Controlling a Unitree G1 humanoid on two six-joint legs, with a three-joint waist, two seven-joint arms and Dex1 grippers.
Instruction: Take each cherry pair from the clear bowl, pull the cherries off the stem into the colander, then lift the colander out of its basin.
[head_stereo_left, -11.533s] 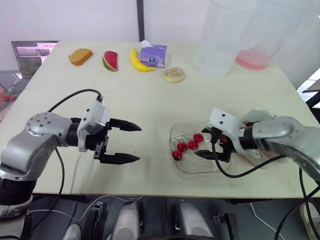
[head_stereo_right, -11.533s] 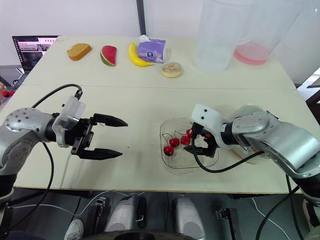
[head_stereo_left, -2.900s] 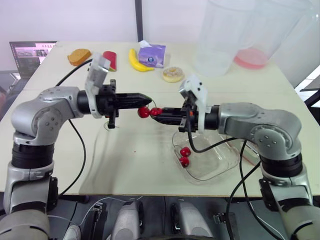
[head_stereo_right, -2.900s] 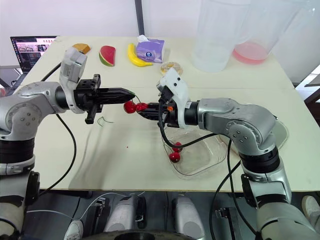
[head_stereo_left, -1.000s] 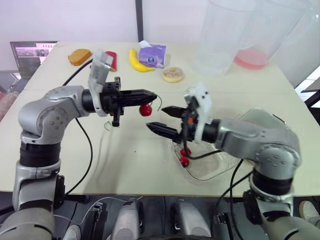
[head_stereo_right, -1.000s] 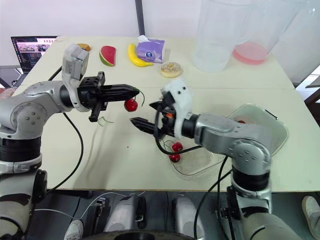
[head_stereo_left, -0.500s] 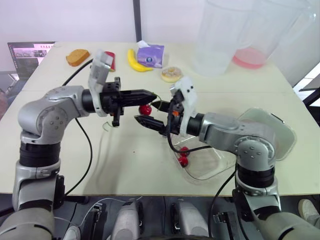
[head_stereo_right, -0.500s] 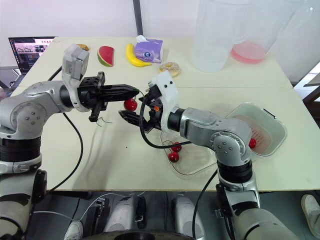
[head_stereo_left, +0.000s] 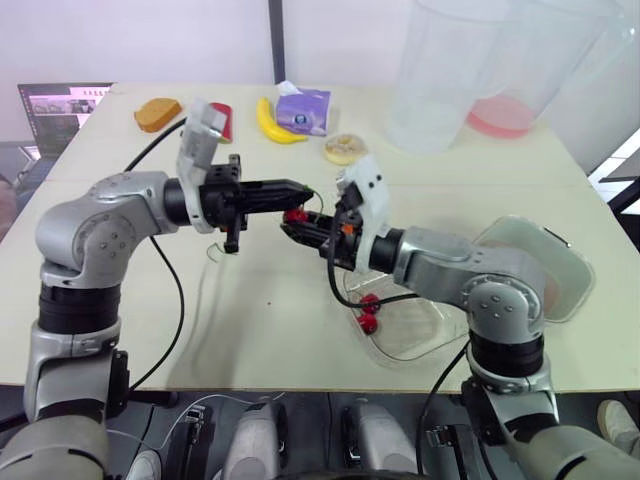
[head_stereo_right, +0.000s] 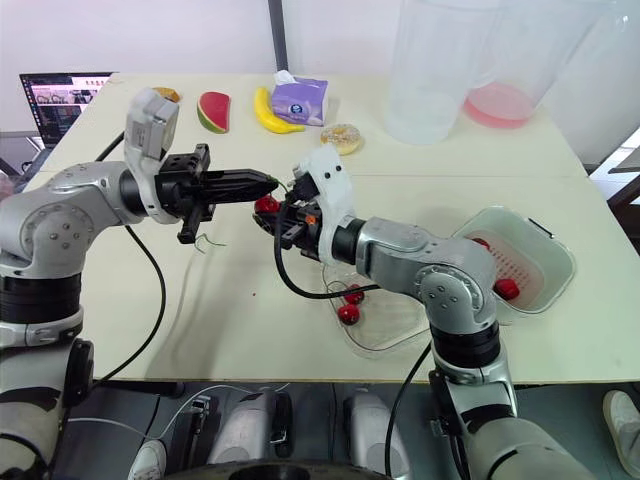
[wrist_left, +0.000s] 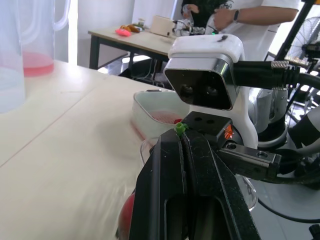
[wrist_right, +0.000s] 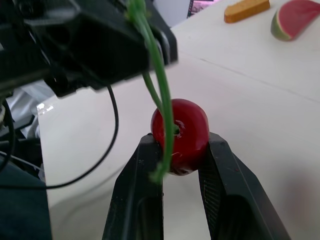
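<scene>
Cherry (wrist_right: 180, 134) midair over bare desk (head_stereo_right: 200, 300), pinched in right gripper (wrist_right: 181, 142), left gripper (head_stereo_right: 270, 182) looks clamped on its stem (wrist_right: 159, 95), clear bowl (head_stereo_right: 395, 325) rim nearby, colander (head_stereo_right: 525, 265) by desk's right edge

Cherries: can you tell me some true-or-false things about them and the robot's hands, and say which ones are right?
1. The right hand grips a red cherry. True.
2. The bowl is empty. False: two cherries lie in it.
3. The left hand is shut on the green stem. True.
4. The banana sits in the bowl. False: it lies on the table, at the far side, away from the bowl.
</scene>
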